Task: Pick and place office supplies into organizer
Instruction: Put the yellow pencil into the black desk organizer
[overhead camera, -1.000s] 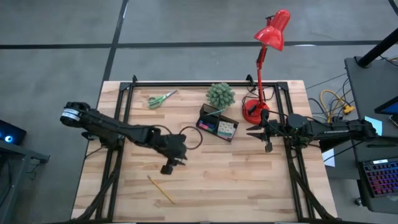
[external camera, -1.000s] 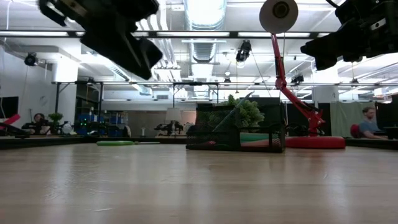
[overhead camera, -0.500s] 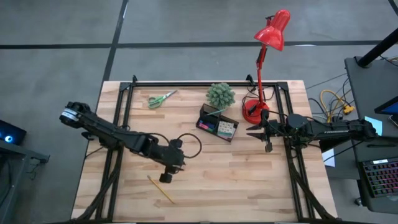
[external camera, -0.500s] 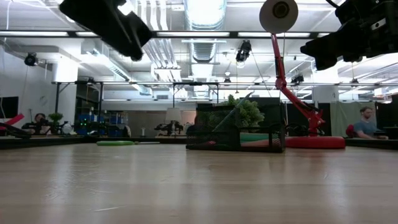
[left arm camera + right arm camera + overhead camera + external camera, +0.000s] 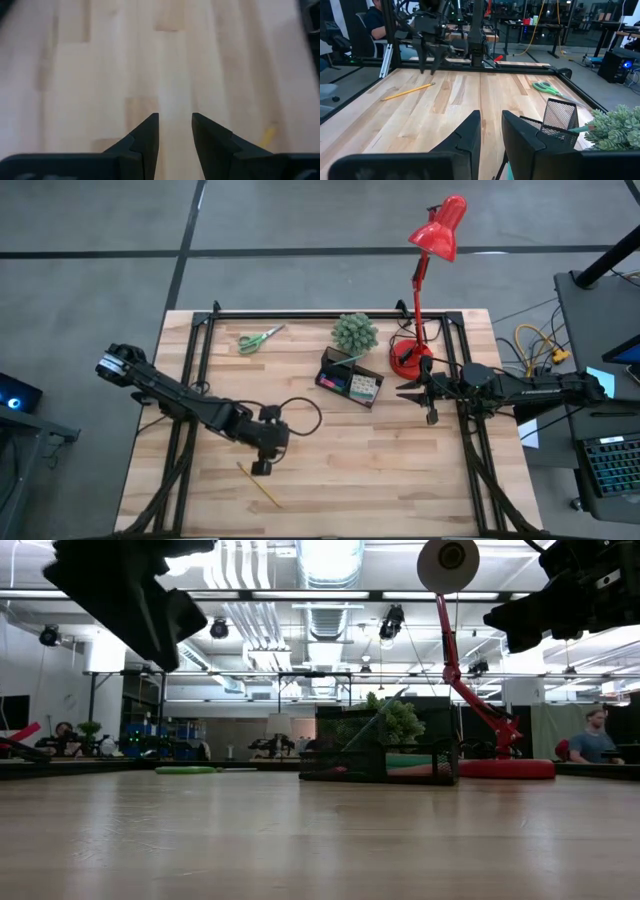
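My left gripper [image 5: 262, 467] [image 5: 175, 120] hangs open above bare wood, tilted downward, just right of the near-left yellow pencil [image 5: 259, 485] [image 5: 268, 134], which lies flat on the table. Nothing is between its fingers. My right gripper [image 5: 403, 391] [image 5: 491, 117] waits level at the right side, slightly open and empty, pointing toward the table's left. The black mesh organizer [image 5: 350, 380] [image 5: 560, 117] stands mid-table with small coloured items inside. Green-handled scissors [image 5: 260, 338] [image 5: 547, 88] lie flat at the far left.
A spiky green plant [image 5: 354, 332] stands just behind the organizer. The red lamp's base [image 5: 408, 358] sits to its right, close to my right gripper, and its head [image 5: 438, 228] reaches over the far edge. Black frame rails [image 5: 200, 350] run along both sides.
My left gripper has moved toward the table's near and left edges, closing on the pencil, and has rolled about its own axis. It has stayed open. The right arm has kept still.
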`<action>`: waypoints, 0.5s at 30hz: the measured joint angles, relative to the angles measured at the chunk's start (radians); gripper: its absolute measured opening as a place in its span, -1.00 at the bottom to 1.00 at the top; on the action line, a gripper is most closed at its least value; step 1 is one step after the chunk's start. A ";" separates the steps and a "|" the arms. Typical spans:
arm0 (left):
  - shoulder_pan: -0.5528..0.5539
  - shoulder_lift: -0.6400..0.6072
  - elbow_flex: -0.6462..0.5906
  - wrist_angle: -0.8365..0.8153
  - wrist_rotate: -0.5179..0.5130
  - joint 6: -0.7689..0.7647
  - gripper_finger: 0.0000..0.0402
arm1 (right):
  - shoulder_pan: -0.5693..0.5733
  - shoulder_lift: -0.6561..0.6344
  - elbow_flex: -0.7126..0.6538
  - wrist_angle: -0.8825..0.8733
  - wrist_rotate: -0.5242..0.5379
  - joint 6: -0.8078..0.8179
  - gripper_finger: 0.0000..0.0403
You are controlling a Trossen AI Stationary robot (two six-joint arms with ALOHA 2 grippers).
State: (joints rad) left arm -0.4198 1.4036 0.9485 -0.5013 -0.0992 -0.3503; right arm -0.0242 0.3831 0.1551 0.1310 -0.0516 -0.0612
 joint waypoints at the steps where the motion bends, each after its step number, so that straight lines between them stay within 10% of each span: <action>1: 0.000 0.000 0.000 -0.005 -0.017 0.013 -0.49 | 0.000 0.000 0.000 0.000 0.000 0.000 -0.66; 8: -0.008 0.063 0.000 -0.012 -0.185 0.275 -0.49 | 0.000 0.000 0.000 0.000 0.000 0.000 -0.62; 15: -0.017 0.163 0.051 -0.037 -0.088 0.364 -0.49 | 0.000 0.000 0.000 0.000 0.000 0.001 -0.58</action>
State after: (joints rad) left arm -0.4368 1.5667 0.9990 -0.5387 -0.1869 0.0141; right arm -0.0243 0.3829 0.1551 0.1307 -0.0513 -0.0605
